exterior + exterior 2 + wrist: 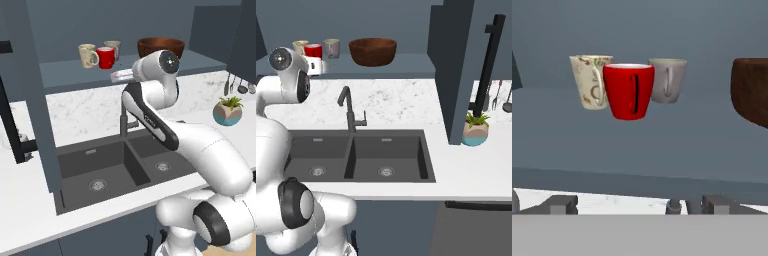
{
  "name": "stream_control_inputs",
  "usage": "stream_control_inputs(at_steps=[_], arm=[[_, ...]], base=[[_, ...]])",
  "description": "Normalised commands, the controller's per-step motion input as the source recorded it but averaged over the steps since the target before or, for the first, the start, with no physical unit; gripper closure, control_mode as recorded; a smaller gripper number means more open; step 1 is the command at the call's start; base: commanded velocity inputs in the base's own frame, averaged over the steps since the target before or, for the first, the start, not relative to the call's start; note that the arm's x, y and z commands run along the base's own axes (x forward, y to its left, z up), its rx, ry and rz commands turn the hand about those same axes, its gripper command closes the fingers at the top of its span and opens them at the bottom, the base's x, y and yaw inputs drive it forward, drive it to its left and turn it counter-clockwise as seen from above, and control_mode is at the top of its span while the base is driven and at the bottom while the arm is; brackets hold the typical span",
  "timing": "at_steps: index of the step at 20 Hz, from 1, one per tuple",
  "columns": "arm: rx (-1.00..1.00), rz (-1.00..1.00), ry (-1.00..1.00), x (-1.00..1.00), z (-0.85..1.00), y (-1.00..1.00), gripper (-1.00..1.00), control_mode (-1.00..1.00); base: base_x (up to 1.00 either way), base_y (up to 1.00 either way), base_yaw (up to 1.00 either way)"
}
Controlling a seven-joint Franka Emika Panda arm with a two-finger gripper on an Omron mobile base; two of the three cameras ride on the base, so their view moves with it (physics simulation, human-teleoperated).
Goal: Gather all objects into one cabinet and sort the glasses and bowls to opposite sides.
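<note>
On the open cabinet's shelf (pixel 70 75) (pixel 406 67) (pixel 642 145) stand three glasses: a cream patterned mug (pixel 88 55) (pixel 300 46) (pixel 589 80), a red mug (pixel 106 58) (pixel 313 50) (pixel 628 90) in front, and a grey-beige mug (pixel 113 47) (pixel 332 48) (pixel 668 80) behind. The dark brown bowl (pixel 160 47) (pixel 372 51) (pixel 752 90) sits apart at the shelf's right. My gripper (pixel 115 77) (pixel 319 66) (pixel 639 205) hovers open just in front of the shelf edge, facing the red mug, holding nothing.
The cabinet's doors (pixel 32 85) (pixel 456 70) stand open on both sides of the arm. Below are a dark double sink (pixel 110 170) (pixel 356 155) with a faucet (pixel 348 110). A teal plant pot (pixel 228 112) (pixel 475 132) and hanging utensils (pixel 240 85) are on the right.
</note>
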Motion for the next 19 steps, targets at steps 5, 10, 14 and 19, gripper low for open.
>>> stream_control_inputs(at_steps=[5,10,14,19], arm=[[-0.02,-0.01,-0.32,-1.00,-1.00,-0.50,-1.00,-1.00],[-0.15,-0.02,-0.32,-1.00,-1.00,-0.42,-1.00,-1.00],[-0.21,-0.03,-0.15,-1.00,-1.00,-0.38,-1.00,-1.00],[-0.25,-0.01,0.01,-1.00,-0.99,-0.19,-1.00,-1.00]], base=[[0.00,0.00,0.00],[0.00,0.00,0.00],[0.00,0.00,0.00],[0.00,0.00,0.00]])
